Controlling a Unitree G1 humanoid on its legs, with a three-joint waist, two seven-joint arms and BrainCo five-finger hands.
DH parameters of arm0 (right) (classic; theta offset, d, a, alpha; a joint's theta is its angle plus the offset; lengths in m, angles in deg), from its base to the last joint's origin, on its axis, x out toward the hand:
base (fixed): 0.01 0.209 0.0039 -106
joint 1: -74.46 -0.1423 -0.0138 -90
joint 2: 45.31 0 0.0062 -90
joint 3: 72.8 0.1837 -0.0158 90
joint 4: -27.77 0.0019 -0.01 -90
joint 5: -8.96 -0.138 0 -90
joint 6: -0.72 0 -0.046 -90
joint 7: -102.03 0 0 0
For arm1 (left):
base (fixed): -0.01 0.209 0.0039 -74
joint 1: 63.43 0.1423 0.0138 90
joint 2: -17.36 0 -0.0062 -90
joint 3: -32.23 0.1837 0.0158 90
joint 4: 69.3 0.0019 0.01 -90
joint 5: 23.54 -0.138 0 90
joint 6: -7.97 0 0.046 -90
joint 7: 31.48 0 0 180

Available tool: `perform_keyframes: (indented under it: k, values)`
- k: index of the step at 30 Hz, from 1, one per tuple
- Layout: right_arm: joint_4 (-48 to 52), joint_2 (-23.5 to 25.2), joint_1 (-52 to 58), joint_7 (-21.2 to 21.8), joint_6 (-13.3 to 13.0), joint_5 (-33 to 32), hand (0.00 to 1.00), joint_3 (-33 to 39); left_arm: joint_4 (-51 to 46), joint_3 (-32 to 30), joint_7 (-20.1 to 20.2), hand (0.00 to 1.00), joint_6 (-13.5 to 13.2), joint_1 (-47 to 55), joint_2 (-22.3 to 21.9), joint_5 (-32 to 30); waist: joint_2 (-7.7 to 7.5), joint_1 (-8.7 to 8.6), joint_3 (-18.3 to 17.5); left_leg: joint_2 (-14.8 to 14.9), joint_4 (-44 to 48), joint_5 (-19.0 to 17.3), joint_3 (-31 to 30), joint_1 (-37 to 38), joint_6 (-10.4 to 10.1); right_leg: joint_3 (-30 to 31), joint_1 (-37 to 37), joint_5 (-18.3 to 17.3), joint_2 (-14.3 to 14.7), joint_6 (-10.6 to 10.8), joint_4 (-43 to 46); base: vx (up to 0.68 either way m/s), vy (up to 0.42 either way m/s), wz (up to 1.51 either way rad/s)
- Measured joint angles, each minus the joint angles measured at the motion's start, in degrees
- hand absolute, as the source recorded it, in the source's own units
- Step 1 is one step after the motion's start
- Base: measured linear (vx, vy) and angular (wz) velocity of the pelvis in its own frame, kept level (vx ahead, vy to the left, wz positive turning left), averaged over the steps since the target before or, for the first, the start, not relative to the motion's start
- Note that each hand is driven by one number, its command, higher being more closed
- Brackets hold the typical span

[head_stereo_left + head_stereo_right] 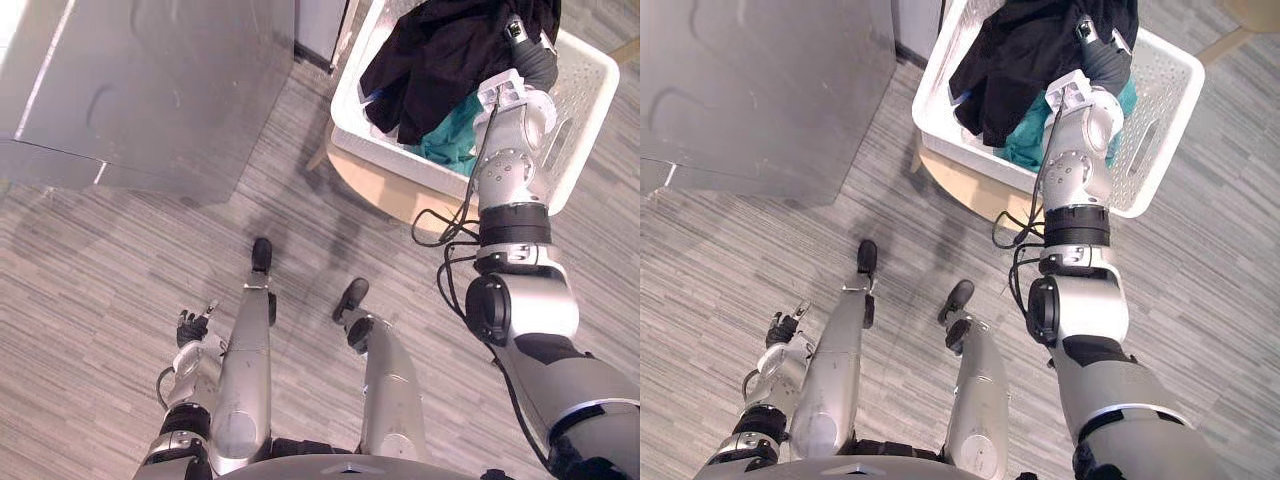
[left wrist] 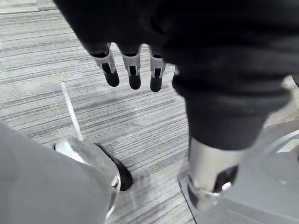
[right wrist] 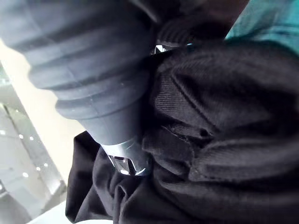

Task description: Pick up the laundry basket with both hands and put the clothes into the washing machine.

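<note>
Partly filled white basket [image 1: 592, 85], dark clothes [image 1: 440, 50], right robot hand [image 1: 1102, 58] unclear, left robot hand [image 1: 192, 328] relaxed

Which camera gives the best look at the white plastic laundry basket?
The right eye view: the white plastic laundry basket shows nearly whole, handle slot included. The left eye view is similar, slot less plain. The right wrist view catches its black fabric garment up close.

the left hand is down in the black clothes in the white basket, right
No, the right hand is down in the black clothes in the white basket, as the left eye view shows; the left hand hangs low, apart from it.
</note>
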Motion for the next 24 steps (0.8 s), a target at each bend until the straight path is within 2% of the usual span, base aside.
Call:
perform_keyframes:
  k: [1, 6, 14, 17, 19, 20, 22, 24]
  values:
    - [2.03, 0.96, 0.52, -0.33, -1.08, -1.12, 1.0, 0.03, 0.01, 0.2, 0.08, 0.0, 0.22, 0.27, 0.06, 0.05, 0.02, -0.29, -0.01, -0.42, -0.08, 0.0, 0.03, 1.04, 0.0, -0.02, 0.7, -0.74, -0.62, 0.12, 1.09, 0.03, -0.048, 0.19]
    - [8.7, 4.4, 3.89, -1.37, -3.13, -2.03, 1.0, 1.32, 1.21, 0.64, 0.39, 0.0, 0.87, 1.58, 0.5, 0.03, -0.05, -0.91, -0.15, -1.83, -1.12, 0.11, 0.25, 5.21, -0.16, -0.04, 3.57, -2.89, -2.54, 0.16, 3.61, -0.01, -0.035, 0.19]
    - [19.41, 11.17, 20.28, -1.29, -6.17, -5.98, 1.0, 2.02, 3.73, 0.5, 2.17, 0.0, 2.75, 6.96, 1.1, -0.68, -0.32, -1.75, -3.33, -5.28, -4.38, 0.42, -0.49, 14.86, -0.24, -1.48, 11.93, -6.99, -6.69, 1.13, 7.01, 0.01, -0.03, 0.25]
    - [23.18, 13.17, 28.63, -1.12, -6.44, -6.51, 1.0, 1.92, 5.67, -1.57, 2.7, 0.0, 3.79, 9.79, 1.16, -0.73, -0.51, -1.82, -6.59, -6.44, -6.42, 0.45, -0.83, 19.53, -0.27, -2.62, 16.46, -8.19, -8.02, 1.95, 6.83, 0.05, -0.021, 0.22]
    - [26.0, 14.73, 35.38, -0.22, -6.76, -6.51, 1.0, 1.03, 8.34, -4.9, 3.25, 0.0, 4.94, 12.28, 0.86, -1.05, -0.63, -2.35, -10.57, -6.98, -9.37, 0.71, -1.35, 23.12, -0.2, -4.02, 20.24, -8.58, -8.28, 2.41, 5.16, 0.05, -0.021, 0.21]
    - [26.49, 15.1, 37.01, 0.4, -7.07, -6.51, 1.0, 1.04, 9.09, -5.8, 3.52, 0.0, 5.25, 12.7, 0.77, -1.06, -0.65, -2.44, -11.41, -7.05, -10.4, 1.03, -1.48, 24.25, -0.19, -4.4, 21.35, -8.59, -8.28, 2.43, 4.54, 0.07, -0.028, 0.2]
    - [29.09, 17.29, 42.96, 1.5, -7.7, -6.51, 1.0, 1.21, 10.72, -10.37, 3.76, 0.0, 6.14, 14.33, -0.3, -1.17, -0.75, -2.62, -15.72, -7.3, -14.1, 2.32, -2.09, 27.62, -0.18, -5.81, 24.35, -8.62, -8.26, 2.8, 2.55, 0.1, -0.043, 0.19]
    - [31.57, 18.7, 46.61, 1.92, -7.78, -6.52, 1.0, 1.63, 10.71, -14.16, 3.72, 0.0, 6.62, 14.88, -1.35, -1.13, -0.7, -2.62, -17.89, -7.46, -16.54, 3.27, -2.8, 29.99, -0.3, -6.95, 26.65, -8.68, -8.23, 3.05, 1.39, 0.09, -0.053, 0.24]
